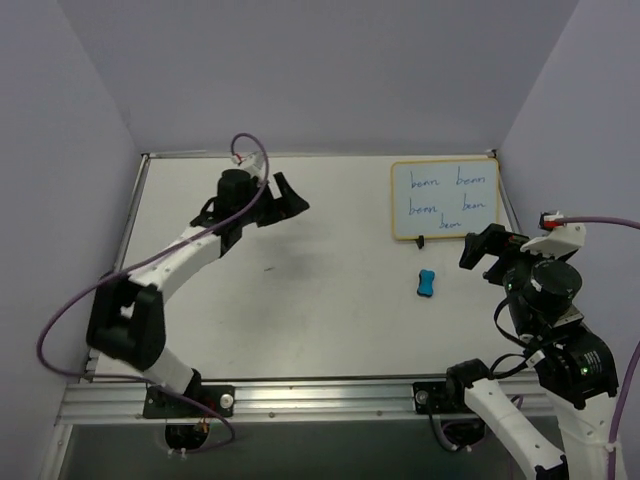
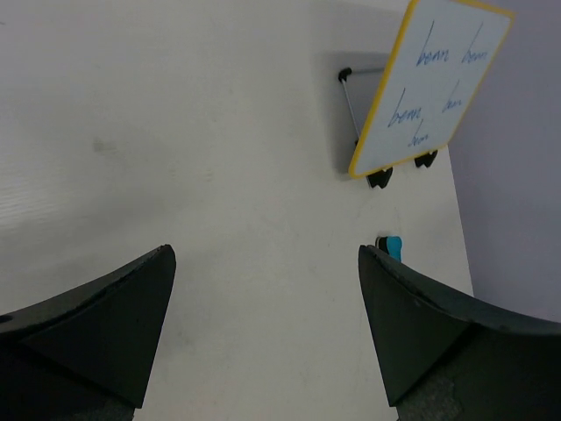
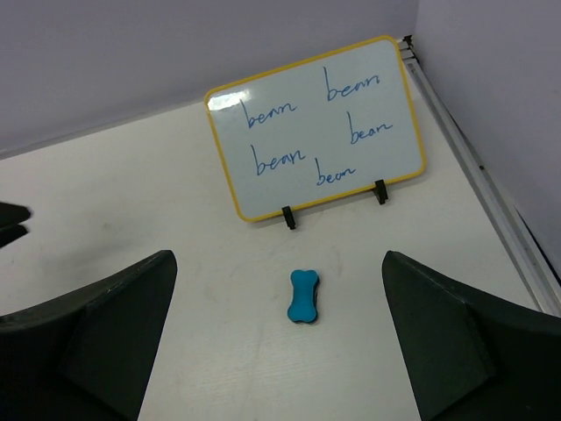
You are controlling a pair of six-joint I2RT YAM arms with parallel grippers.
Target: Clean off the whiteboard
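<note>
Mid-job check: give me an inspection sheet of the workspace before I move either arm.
Surface: white table, with a faint dark smudge near the middle.
Job's things: whiteboard propped on its stand at the far right corner, with five blue words not yet erased.
Clutter: only a blue eraser, lying flat in front of the board and not touching it.
Grippers: left gripper open and empty, above the table; right gripper open and empty, facing the eraser.
Cables: one purple cable loops off the left arm, another off the right wrist.
Surroundings: lavender walls on three sides; metal rail along the near edge.
</note>
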